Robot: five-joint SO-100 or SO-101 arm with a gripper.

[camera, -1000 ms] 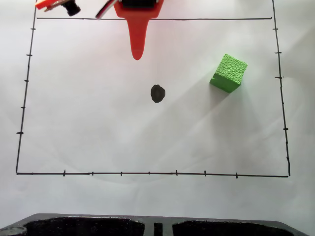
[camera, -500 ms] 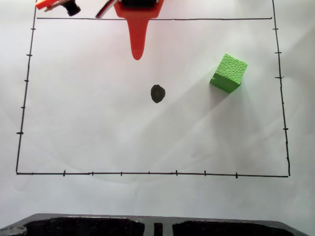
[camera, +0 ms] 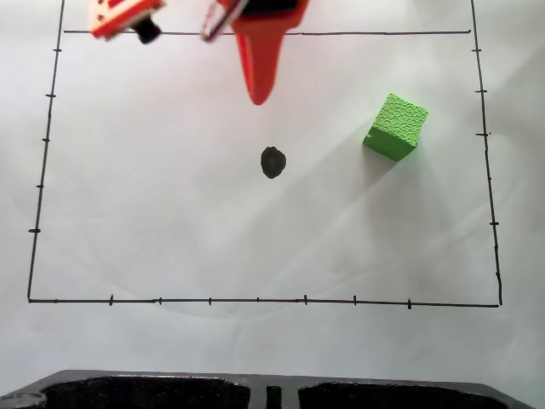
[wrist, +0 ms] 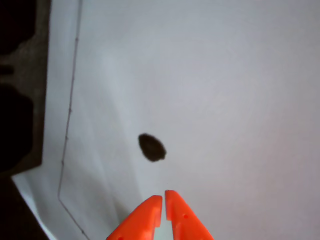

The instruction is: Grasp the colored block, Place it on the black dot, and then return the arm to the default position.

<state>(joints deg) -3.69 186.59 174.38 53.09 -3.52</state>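
First, swing the arm (camera: pixel 260 38) toward the colored block (camera: pixel 396 127), which sits right of the black dot (camera: pixel 272 162) in the fixed view. Open the gripper (wrist: pixel 164 198); its jaws are closed and empty.

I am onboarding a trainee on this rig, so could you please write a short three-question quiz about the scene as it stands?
1. True or false: the colored block already sits on the black dot.
2. In the fixed view, on which side of the dot is the block: A left, B right, C directly below?
3. In the wrist view, how do the jaws of the gripper stand?

Key: 1 false, block and dot lie apart. 2 B. 3 nearly closed, a thin gap between the tips, holding nothing.
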